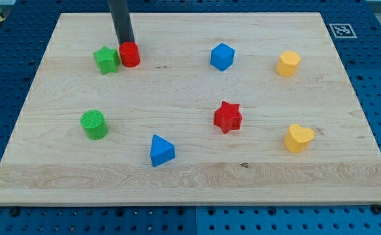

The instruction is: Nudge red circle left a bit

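Observation:
The red circle (130,55) is a short red cylinder at the upper left of the wooden board (190,179). It touches or nearly touches the green star (106,60) on its left. My tip (126,43) comes down from the view's top and sits at the red circle's top edge, right against it.
A green cylinder (94,125) lies at the lower left, a blue triangle (161,151) at the lower middle, a red star (228,117) in the middle right. A blue cube (221,57), a yellow hexagon (287,64) and a yellow heart (298,138) lie to the right.

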Controlling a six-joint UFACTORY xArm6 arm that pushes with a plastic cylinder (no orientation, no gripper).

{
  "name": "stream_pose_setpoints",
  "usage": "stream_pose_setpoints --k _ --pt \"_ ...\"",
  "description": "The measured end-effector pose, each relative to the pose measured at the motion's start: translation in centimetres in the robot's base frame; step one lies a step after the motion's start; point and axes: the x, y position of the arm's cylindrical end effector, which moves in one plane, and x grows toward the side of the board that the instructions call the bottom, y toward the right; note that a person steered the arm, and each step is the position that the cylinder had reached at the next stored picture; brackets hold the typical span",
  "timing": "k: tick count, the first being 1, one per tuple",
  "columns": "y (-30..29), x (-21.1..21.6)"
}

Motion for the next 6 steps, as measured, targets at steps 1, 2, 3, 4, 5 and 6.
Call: stream_pose_setpoints --k 1,2,3,4,5,6 --pt "0.4 -0.7" --pt "3.3 -0.9" --pt "3.8 -0.7" --pt "3.8 1.5" --pt "3.7 1.7" --pt "3.6 2.0"
